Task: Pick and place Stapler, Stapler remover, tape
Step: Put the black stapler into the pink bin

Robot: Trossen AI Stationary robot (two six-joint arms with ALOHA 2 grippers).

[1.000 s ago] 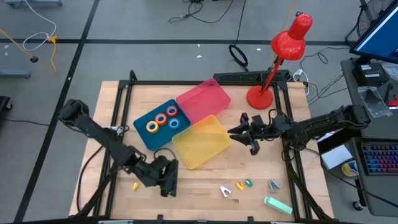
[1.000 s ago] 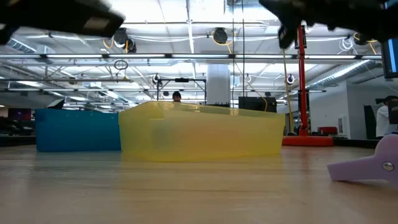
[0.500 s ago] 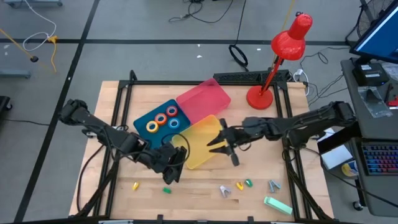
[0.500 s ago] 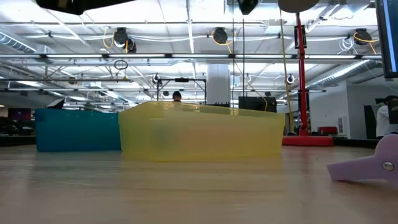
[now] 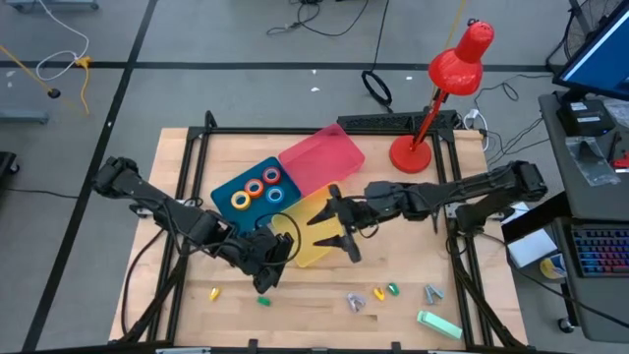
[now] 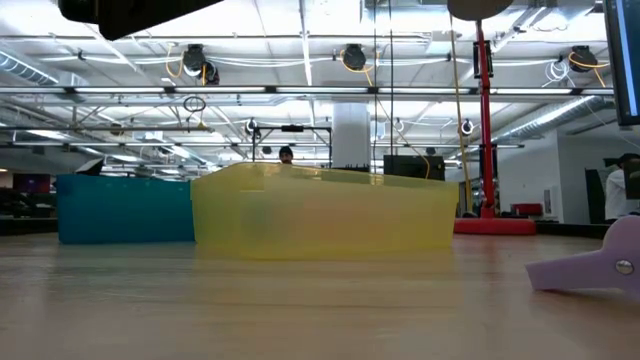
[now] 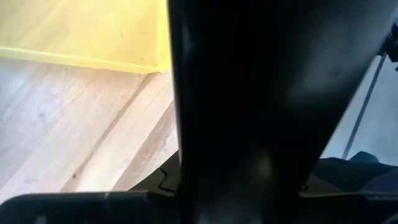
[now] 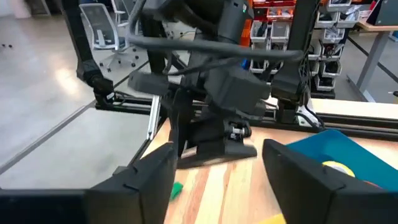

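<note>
Right gripper (image 5: 332, 224) moved farther over the translucent yellow plastic bin (image 5: 313, 239), fingers now spread wide and empty, left gripper (image 5: 267, 258) raised slightly at that bin's corner, fingers' state cannot be told, four coloured tape rolls (image 5: 258, 190) in blue bin (image 5: 228, 211) beside it, small green piece (image 5: 263, 300) on wooden bench (image 5: 314, 310) near it.

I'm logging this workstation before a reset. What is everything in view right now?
tape rolls: four; yellow, orange, red, blue; inside the blue bin
blue bin: one; blue; table centre-left
pink bin: one; pink; behind the yellow bin
yellow bin: one; yellow; table centre
lamp: one; red; table's back right
small items: several; mixed colours; along the table's front
left pincer: one; dark; at the yellow bin's front-left corner
right pincer: one; dark; open, over the yellow bin
</note>
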